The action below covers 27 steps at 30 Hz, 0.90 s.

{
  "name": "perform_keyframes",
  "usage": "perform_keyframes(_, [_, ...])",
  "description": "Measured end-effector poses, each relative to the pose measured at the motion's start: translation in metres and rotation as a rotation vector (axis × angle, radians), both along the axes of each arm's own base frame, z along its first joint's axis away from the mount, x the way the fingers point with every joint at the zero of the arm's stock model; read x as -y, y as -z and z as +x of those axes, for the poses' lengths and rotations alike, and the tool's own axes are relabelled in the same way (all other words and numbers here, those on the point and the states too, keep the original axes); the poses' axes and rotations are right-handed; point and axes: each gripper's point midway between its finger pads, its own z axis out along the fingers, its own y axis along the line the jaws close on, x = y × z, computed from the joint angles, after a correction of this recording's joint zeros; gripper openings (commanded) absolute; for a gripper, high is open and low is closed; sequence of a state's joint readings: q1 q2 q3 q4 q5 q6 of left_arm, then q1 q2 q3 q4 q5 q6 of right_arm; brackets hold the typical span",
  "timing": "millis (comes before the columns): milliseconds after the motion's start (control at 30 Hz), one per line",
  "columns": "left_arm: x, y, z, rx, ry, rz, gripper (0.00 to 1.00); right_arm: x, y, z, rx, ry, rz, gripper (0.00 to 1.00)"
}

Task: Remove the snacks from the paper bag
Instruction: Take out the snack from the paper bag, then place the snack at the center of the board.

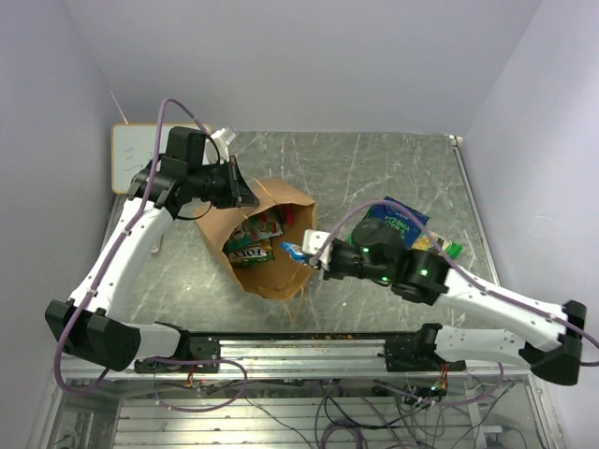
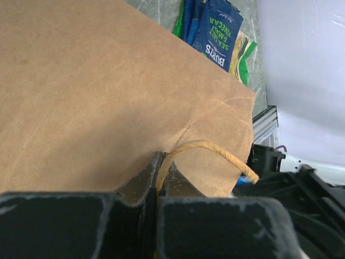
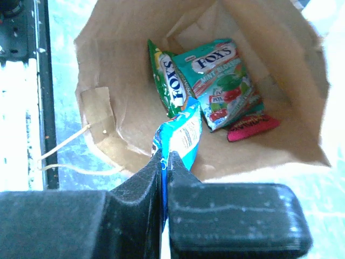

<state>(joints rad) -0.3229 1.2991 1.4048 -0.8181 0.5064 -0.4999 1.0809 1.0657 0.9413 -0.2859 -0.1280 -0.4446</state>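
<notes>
Small whiteboard (image 1: 129,157) at far left, grey marbled table (image 1: 374,173)

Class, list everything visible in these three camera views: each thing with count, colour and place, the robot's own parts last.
paper bag: one, brown, mid-table, mouth open.
packets in the bag: two green, one red, deep inside it.
blue packet: one, at the bag's mouth.
packets outside: blue, yellow, green pile, count unclear, right of the bag.
whiteboard: one, white, table's far left corner.
table: one, grey marbled.
left gripper: one, black, shut on the bag's handle.
right gripper: one, black, shut on the blue packet.
</notes>
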Motion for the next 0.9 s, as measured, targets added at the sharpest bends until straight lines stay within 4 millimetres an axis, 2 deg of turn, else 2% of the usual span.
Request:
perform_keyframes(67, [0.000,0.002,0.002,-0.009,-0.007,0.001,0.07,0.013,-0.018,-0.005,0.002,0.018,0.028,0.00])
perform_keyframes(267, [0.002,0.008,0.007,-0.045,-0.023,-0.003,0.07,0.053,-0.098,-0.007,0.051,0.145,0.183,0.00])
perform_keyframes(333, [0.003,0.009,0.007,-0.049,-0.025,-0.004,0.07,0.069,-0.117,-0.002,0.075,0.219,0.231,0.00])
perform_keyframes(467, [0.003,0.008,0.008,-0.050,-0.028,-0.008,0.07,0.094,-0.133,0.015,0.114,0.381,0.280,0.00])
perform_keyframes(600, [0.004,0.004,0.012,-0.041,-0.026,-0.009,0.07,0.105,-0.132,0.042,0.161,0.558,0.292,0.00])
perform_keyframes(700, [0.005,0.000,0.015,-0.025,-0.021,-0.007,0.07,0.110,-0.117,0.072,0.205,0.740,0.277,0.00])
perform_keyframes(800, [0.005,-0.002,0.016,-0.013,-0.014,-0.004,0.07,0.123,-0.079,0.104,0.209,0.904,0.206,0.00])
perform_keyframes(900, [0.005,0.000,0.016,-0.008,-0.010,-0.003,0.07,0.162,-0.032,0.143,0.134,1.107,0.163,0.00])
